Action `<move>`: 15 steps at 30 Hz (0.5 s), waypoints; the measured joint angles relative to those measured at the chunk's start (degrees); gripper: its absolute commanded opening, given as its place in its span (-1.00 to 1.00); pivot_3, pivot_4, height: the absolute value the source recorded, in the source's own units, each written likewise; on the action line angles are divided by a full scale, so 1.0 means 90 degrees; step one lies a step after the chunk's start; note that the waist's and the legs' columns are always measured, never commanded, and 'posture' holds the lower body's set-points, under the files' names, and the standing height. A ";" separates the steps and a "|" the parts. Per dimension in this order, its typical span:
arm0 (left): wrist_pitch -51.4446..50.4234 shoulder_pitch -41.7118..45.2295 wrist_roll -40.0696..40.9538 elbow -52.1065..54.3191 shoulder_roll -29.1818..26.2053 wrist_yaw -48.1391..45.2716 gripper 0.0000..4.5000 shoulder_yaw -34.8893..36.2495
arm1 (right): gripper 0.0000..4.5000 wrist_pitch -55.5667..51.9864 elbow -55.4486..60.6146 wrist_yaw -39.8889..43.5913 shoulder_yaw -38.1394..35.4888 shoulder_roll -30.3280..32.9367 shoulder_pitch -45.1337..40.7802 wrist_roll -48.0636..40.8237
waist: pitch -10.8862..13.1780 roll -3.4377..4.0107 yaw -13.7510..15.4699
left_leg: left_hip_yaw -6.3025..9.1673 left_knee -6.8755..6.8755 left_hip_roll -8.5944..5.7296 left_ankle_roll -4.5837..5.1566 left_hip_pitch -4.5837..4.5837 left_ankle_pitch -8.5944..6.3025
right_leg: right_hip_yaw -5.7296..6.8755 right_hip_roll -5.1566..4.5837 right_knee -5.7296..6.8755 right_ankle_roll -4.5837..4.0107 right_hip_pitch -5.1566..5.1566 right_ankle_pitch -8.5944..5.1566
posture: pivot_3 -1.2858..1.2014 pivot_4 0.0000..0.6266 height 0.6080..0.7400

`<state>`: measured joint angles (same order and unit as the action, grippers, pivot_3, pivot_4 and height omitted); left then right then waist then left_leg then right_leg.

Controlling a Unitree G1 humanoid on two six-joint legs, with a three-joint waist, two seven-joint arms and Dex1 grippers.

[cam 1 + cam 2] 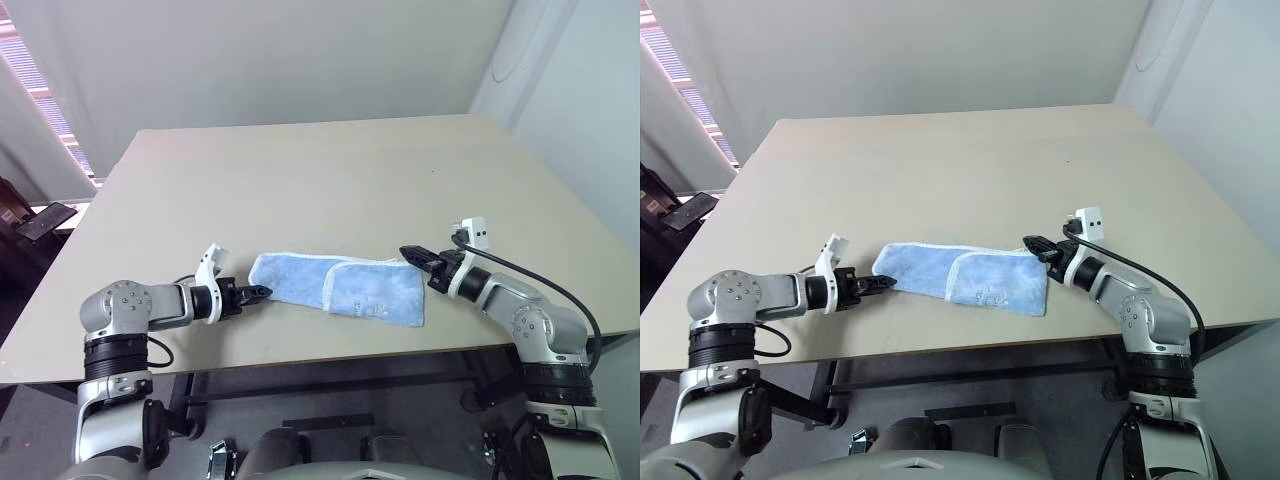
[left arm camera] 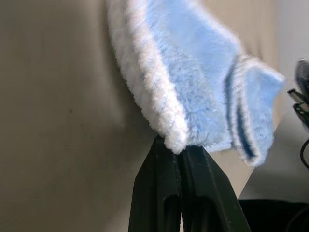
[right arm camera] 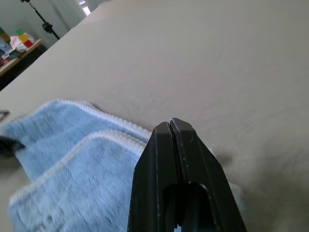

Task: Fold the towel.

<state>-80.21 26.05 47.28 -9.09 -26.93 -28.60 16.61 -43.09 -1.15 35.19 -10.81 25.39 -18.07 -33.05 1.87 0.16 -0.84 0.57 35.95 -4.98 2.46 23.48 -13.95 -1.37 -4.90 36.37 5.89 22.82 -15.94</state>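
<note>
The light-blue towel (image 1: 340, 285) lies folded in overlapping layers near the front edge of the beige table (image 1: 300, 170), its white stitched edging showing. My left gripper (image 1: 262, 292) is at the towel's left end. In the left wrist view its fingers (image 2: 159, 193) are shut on the towel's edged corner (image 2: 176, 137). My right gripper (image 1: 406, 251) is at the towel's far right corner. In the right wrist view it (image 3: 170, 122) is shut with nothing at its tips, just above the towel's edge (image 3: 116, 125).
The table's front edge (image 1: 300, 360) runs close below the towel. Bare tabletop stretches beyond the towel to the back wall. A dark flat object (image 1: 45, 220) sits off the table at the left.
</note>
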 measured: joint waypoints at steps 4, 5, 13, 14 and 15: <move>0.0738 -0.0126 -0.0206 0.0717 -0.0483 -0.0886 -0.97 -0.0835 | -1.00 0.0020 0.0088 0.0001 -0.0013 0.0064 0.0082 0.0025 | 0.0002 0.0003 0.0018 | -0.0001 -0.0002 -0.0002 0.0002 0.0000 -0.0001 | 0.0000 -0.0006 -0.0019 -0.0018 -0.0012 -0.0009 | 0.03 -1.00 0.93; 0.0868 -0.0123 -0.0243 0.0818 -0.0501 -0.1013 -0.97 -0.0993 | -1.00 0.0020 0.0104 0.0000 -0.0013 0.0066 0.0098 0.0029 | 0.0002 0.0003 0.0029 | -0.0001 -0.0002 -0.0003 0.0002 0.0001 -0.0001 | 0.0000 -0.0007 -0.0022 -0.0018 -0.0013 -0.0009 | 0.03 -1.00 0.93; 0.1703 0.0557 -0.0905 0.0958 -0.0448 -0.1747 -0.97 -0.2417 | -1.00 0.0064 0.0256 -0.0145 -0.0114 0.0098 0.0292 0.0084 | 0.0004 0.0000 0.0046 | -0.0001 0.0000 -0.0005 0.0004 0.0008 -0.0002 | 0.0001 -0.0009 -0.0023 -0.0015 -0.0011 -0.0008 | 0.03 -1.00 0.93; 0.1775 0.0700 -0.0935 0.0961 -0.0417 -0.1868 -0.97 -0.2529 | -1.00 0.0084 0.0311 -0.0169 -0.0146 0.0099 0.0341 0.0084 | 0.0004 0.0000 0.0042 | -0.0001 0.0000 -0.0005 0.0004 0.0009 -0.0002 | 0.0001 -0.0009 -0.0023 -0.0014 -0.0012 -0.0007 | 0.03 -1.00 0.93; 0.1829 0.0787 -0.0950 0.0970 -0.0390 -0.1982 -0.97 -0.2591 | -1.00 0.0095 0.0360 -0.0189 -0.0159 0.0099 0.0387 0.0083 | 0.0004 0.0000 0.0037 | -0.0001 -0.0001 -0.0005 0.0005 0.0008 -0.0002 | 0.0001 -0.0009 -0.0023 -0.0011 -0.0012 -0.0005 | 0.03 -1.00 0.93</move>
<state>-63.75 33.14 38.73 -0.36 -30.44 -46.43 -6.71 -42.23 2.09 33.49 -12.24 26.29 -14.58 -32.30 1.91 0.16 -0.51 0.56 35.94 -5.03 2.51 23.56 -13.96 -1.36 -4.98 36.16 5.79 22.72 -15.99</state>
